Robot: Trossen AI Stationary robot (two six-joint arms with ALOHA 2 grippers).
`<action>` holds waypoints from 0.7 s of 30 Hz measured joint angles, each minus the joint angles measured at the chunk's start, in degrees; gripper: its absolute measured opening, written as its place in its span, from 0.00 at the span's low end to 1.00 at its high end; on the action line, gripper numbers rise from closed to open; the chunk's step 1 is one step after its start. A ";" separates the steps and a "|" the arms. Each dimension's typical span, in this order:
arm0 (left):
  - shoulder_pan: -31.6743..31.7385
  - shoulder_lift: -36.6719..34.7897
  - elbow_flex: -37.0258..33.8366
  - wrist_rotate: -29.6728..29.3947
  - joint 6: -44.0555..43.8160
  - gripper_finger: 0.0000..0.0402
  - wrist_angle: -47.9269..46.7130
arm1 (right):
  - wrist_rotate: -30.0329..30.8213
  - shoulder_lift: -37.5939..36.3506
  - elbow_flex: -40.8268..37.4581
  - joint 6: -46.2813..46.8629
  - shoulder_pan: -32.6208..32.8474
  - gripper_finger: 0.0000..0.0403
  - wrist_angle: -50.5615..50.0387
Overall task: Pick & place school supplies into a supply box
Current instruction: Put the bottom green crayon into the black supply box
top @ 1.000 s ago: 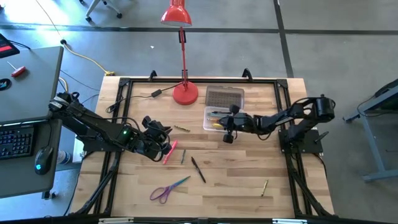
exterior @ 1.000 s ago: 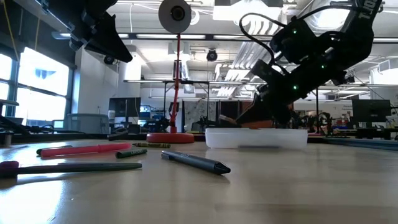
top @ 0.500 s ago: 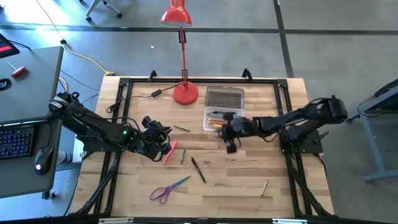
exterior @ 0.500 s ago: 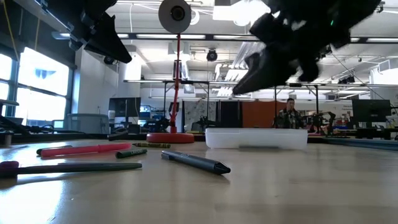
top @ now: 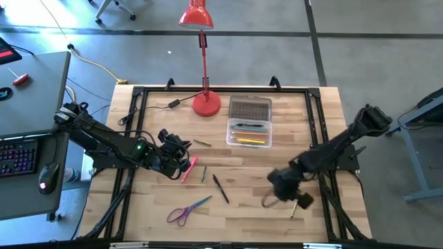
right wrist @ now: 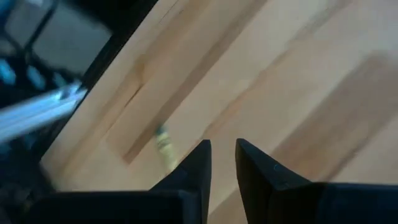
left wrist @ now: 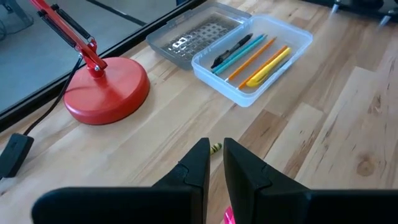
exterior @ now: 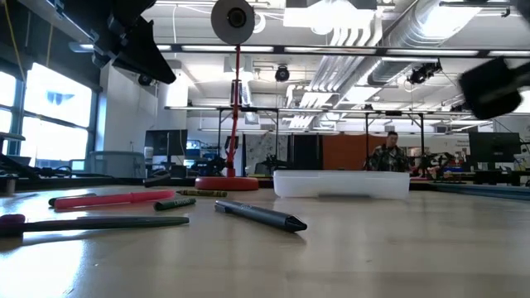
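high view: six school supplies (top: 220,187) loose on table (top: 235,214), one supply box (top: 249,132).

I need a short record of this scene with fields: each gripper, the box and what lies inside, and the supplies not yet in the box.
left gripper: over the table's left part, above the pink marker, nearly shut, empty
right gripper: low over the table's front right, beside a small crayon, narrow gap between fingers, empty
supply box: open, lid lying behind it
in box: yellow, orange, teal and black pens
still on table: pink marker, green pencil, black pen, scissors, small crayon
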 joint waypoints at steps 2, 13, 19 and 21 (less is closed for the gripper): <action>-0.02 0.00 0.00 -0.02 0.02 0.20 0.03 | 1.83 0.00 0.00 2.31 3.42 0.15 -1.35; -0.02 0.00 0.00 -0.01 -0.42 0.20 0.30 | 12.17 4.79 0.02 9.48 14.44 0.28 -4.21; -0.02 0.00 0.00 -0.04 -0.42 0.20 0.35 | 12.72 11.14 0.15 8.22 16.69 0.30 -2.21; -0.01 0.00 0.00 -0.02 -0.42 0.20 0.35 | 12.97 12.39 0.27 8.18 17.07 0.30 -1.91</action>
